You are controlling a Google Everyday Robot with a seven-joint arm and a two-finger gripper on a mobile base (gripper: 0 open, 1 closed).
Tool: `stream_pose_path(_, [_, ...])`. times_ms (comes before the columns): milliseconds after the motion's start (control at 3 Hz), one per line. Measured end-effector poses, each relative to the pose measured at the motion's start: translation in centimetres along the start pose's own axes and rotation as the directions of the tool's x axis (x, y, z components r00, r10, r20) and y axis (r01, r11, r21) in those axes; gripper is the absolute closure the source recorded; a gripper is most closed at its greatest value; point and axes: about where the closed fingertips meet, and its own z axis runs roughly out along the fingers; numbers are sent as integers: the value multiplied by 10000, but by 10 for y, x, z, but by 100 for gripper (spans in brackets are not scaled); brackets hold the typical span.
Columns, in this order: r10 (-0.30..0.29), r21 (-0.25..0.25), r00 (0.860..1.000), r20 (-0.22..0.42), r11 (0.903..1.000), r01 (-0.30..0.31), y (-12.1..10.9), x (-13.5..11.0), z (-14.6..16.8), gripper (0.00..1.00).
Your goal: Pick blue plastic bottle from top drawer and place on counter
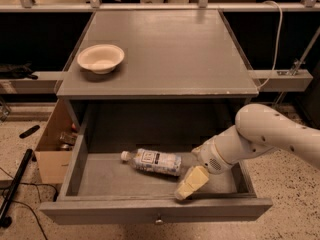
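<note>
The blue plastic bottle (152, 161) lies on its side inside the open top drawer (100, 210), white cap pointing left, near the drawer's middle. My gripper (190, 184), cream-coloured at the end of the white arm (270, 136), reaches in from the right. It hangs low in the drawer just right of and in front of the bottle's base, close to the drawer front. It holds nothing that I can see. The grey counter (165, 49) forms the cabinet top above the drawer.
A cream bowl (100, 58) sits on the counter's left side. An open cardboard box (50, 151) with small items stands on the floor left of the cabinet. A black pole (15, 186) and cables lie at the far left. The drawer knob (159, 219) faces forward.
</note>
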Motion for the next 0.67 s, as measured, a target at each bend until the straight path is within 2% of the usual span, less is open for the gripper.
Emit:
stream_pose_path(333, [-5,12,10000,0,10000,5,0,0,-1,0])
stream_pose_path(667, [-140,208,9998,-152,9997,143,-7,-11,-1,0])
